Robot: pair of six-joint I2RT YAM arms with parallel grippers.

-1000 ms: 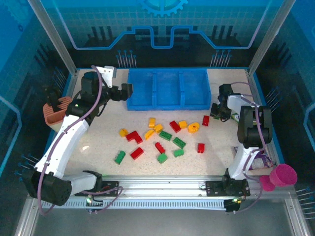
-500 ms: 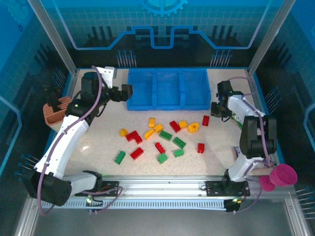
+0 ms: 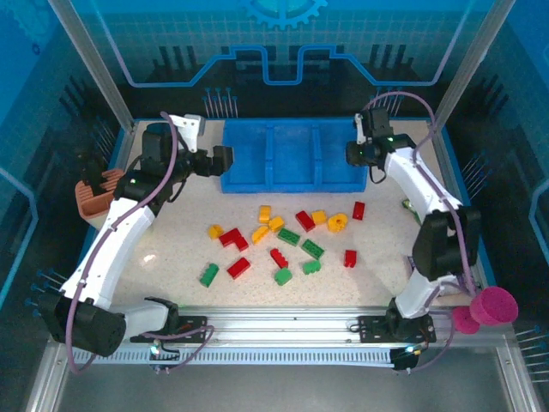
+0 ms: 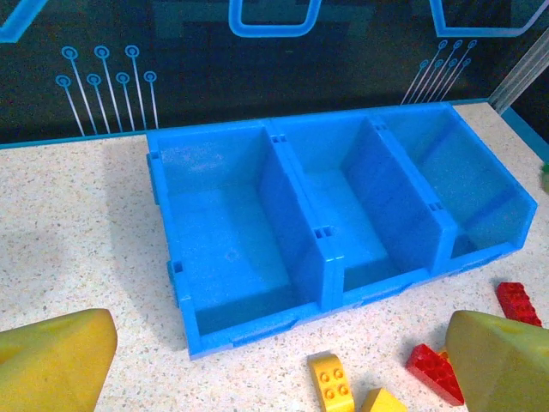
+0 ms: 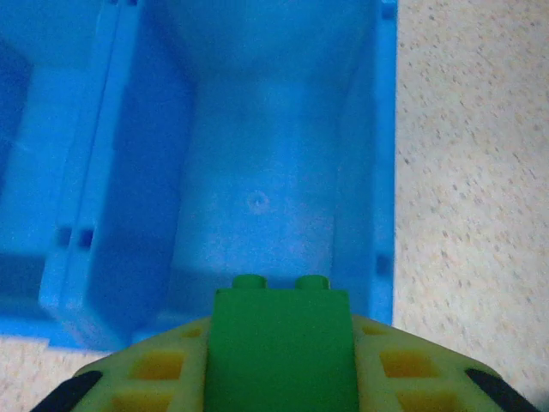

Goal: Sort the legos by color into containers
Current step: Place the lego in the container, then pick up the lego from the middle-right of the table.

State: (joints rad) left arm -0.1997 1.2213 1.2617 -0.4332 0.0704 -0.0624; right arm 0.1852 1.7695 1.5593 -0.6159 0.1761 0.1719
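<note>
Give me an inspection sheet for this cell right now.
Surface: speckled beige tabletop, no damage seen.
Job's things: blue plastic three-compartment tray, compartments empty; red, green and yellow studded plastic bricks loose in front of it.
Clutter: salmon-pink plastic holder at left edge; magenta cup off near-right corner.
Grippers: left gripper open beside tray's left end; right gripper shut on a green brick above the right compartment.
Cables: purple cables along both arms, no snag seen.
Surroundings: aluminium frame, blue-lit panels.
</note>
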